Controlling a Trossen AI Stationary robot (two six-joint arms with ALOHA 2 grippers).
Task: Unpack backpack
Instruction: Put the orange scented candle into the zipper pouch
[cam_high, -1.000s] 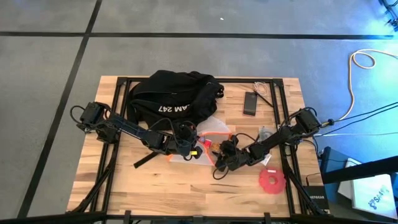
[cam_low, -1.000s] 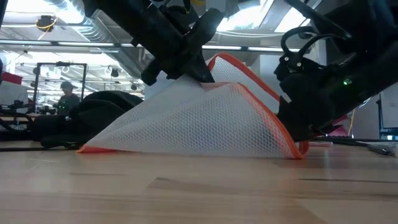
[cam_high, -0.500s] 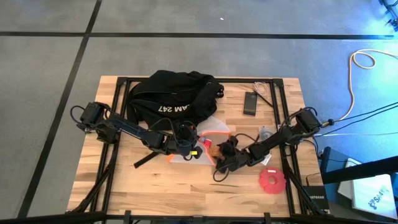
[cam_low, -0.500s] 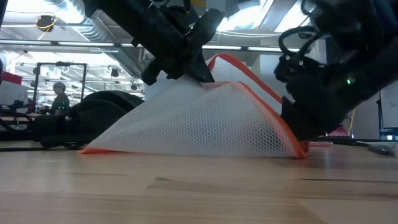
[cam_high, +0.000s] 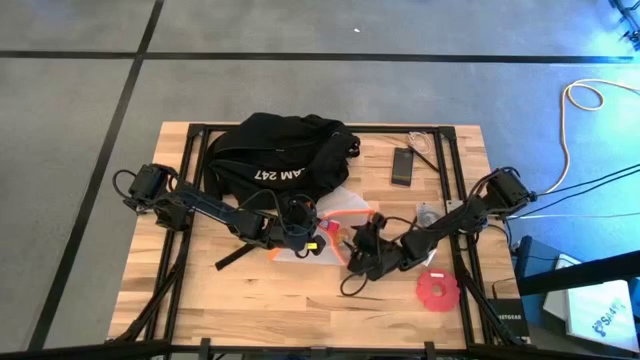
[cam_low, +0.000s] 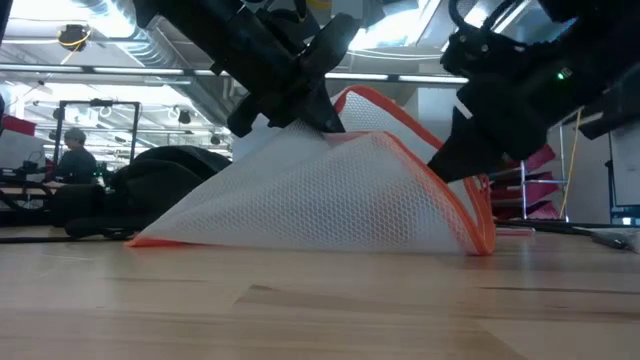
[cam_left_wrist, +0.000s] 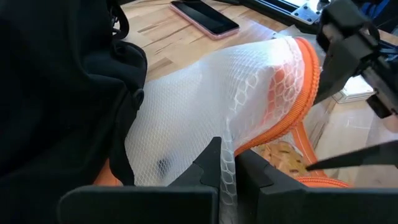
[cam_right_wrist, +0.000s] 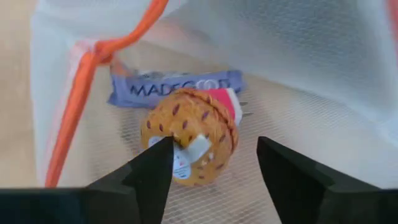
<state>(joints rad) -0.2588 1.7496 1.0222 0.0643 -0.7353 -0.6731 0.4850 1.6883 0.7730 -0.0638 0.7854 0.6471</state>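
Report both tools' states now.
Left tool: closed on the white mesh bag.
Right tool: open, empty, at the bag's mouth facing a yellow spotted toy.

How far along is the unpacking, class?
Done: phone, red disc and mesh pouch lie outside the backpack. In hand: left gripper pinches the pouch up; right gripper, jaws open, faces a round speckled item inside. Left: emptying the pouch.

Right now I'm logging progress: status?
Left gripper shut on white mesh pouch. Right gripper open at orange spotted ball inside. Black fabric backpack behind.
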